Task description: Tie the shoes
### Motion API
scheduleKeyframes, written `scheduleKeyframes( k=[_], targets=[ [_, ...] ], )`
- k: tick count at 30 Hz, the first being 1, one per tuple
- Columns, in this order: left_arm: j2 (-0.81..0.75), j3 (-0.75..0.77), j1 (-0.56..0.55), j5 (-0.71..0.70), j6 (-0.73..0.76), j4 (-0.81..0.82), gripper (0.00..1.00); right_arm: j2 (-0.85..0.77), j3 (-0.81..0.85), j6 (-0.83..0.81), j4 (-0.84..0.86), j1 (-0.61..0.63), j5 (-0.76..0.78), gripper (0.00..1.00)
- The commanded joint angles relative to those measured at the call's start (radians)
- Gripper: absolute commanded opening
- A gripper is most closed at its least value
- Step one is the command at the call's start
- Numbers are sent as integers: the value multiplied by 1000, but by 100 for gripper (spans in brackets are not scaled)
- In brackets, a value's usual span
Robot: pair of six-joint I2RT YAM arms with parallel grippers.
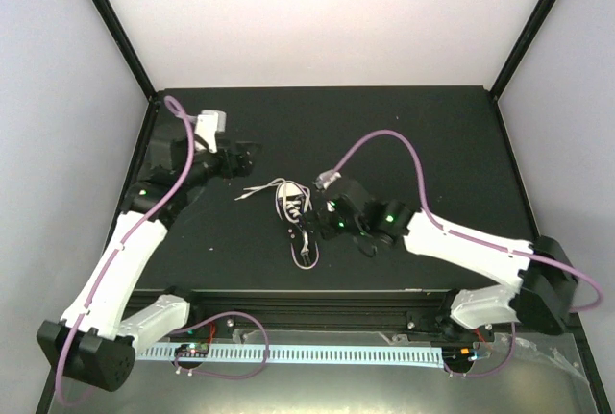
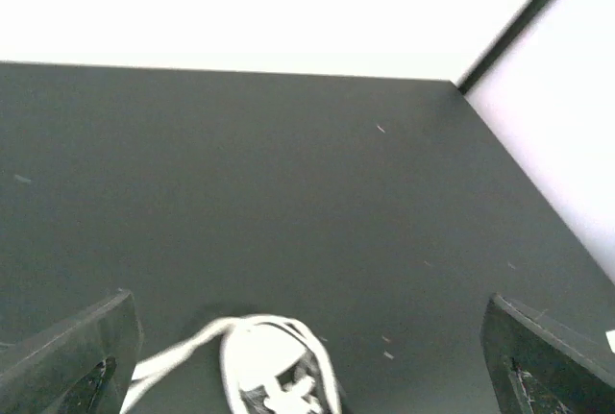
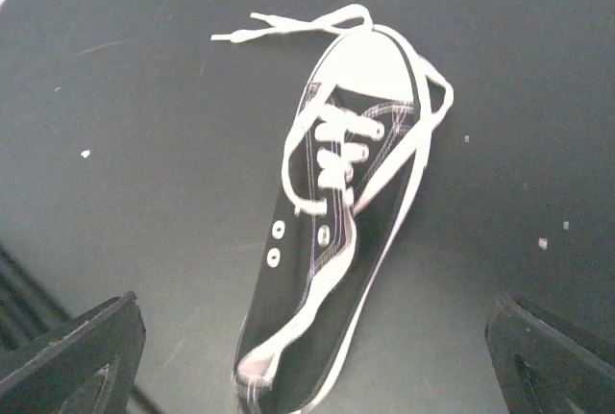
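Listing one light, soft sneaker (image 3: 317, 280), laces (image 3: 288, 28) limp: I would pinch their tips; left tool (image 2: 307, 356) and right tool (image 3: 312, 356) gape empty.

black sneaker (image 3: 327, 241) on table (image 3: 144, 145) | laces (image 3: 288, 25) untied | gripper (image 3: 312, 352) spread wide

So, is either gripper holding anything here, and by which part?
Nothing is held. The left gripper and right gripper are both open, fingers clear of the sneaker and its laces.
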Motion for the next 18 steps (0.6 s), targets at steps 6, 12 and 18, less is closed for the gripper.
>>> scheduleKeyframes(
  k=[6, 12, 18],
  targets=[
    [38, 13, 180, -239, 172, -139, 99, 457, 401, -125, -85, -37, 24, 94],
    [11, -12, 207, -216, 195, -153, 99, 748, 682, -178, -164, -67, 58, 85],
    [-60, -78, 207, -186, 191, -95, 99, 941, 919, -205, -280, -97, 176, 76]
  ],
)
